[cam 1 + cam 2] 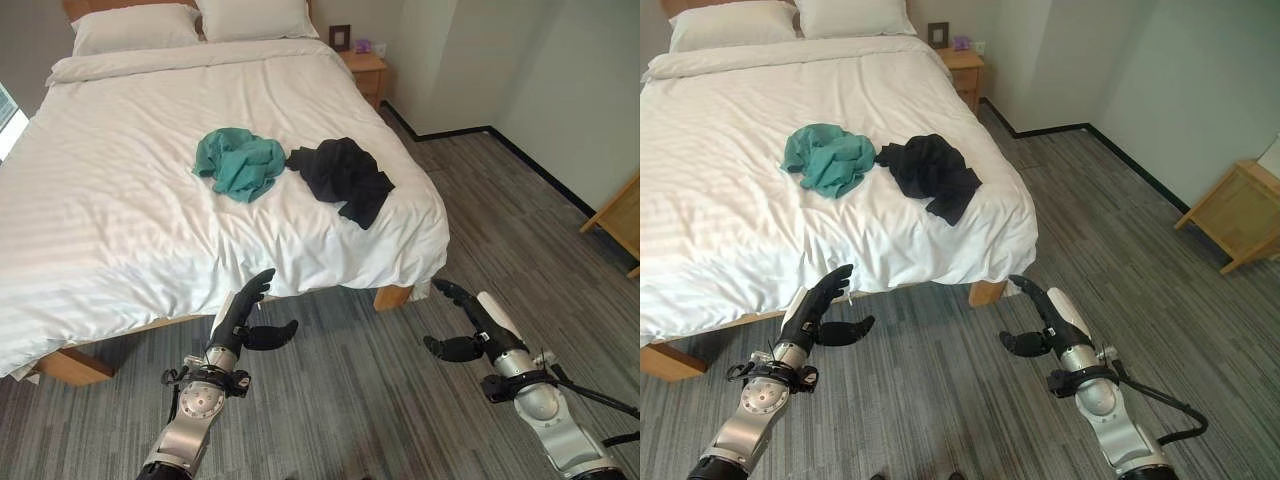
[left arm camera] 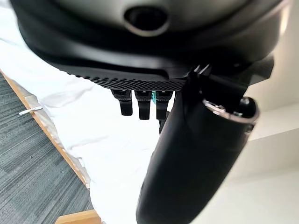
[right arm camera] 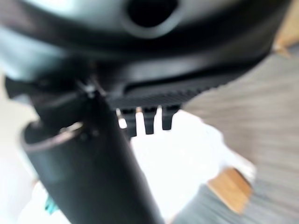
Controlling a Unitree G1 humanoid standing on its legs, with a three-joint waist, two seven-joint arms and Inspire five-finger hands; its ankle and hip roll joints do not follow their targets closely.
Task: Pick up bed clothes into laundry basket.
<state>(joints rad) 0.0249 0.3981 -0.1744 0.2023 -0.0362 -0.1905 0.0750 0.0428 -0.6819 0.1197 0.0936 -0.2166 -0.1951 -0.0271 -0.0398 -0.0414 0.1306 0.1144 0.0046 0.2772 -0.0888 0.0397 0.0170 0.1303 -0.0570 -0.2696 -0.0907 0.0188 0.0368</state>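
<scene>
A crumpled teal garment [image 1: 240, 162] and a black garment [image 1: 343, 176] lie side by side on the white bed [image 1: 120, 210], near its foot end. Both of my hands hover over the floor in front of the bed's foot, well short of the clothes. My left hand [image 1: 237, 320] is open with straight fingers, just below the hanging sheet edge. My right hand [image 1: 470, 320] is open too, near the bed's wooden corner leg [image 1: 392, 296]. Neither hand holds anything. In the left wrist view, the fingers [image 2: 140, 105] point at the white sheet.
Two pillows [image 1: 135, 25] lie at the head of the bed. A wooden nightstand [image 1: 365, 72] stands by the far wall. Another wooden piece of furniture [image 1: 1232, 215] stands at the right on the grey striped floor [image 1: 500, 220].
</scene>
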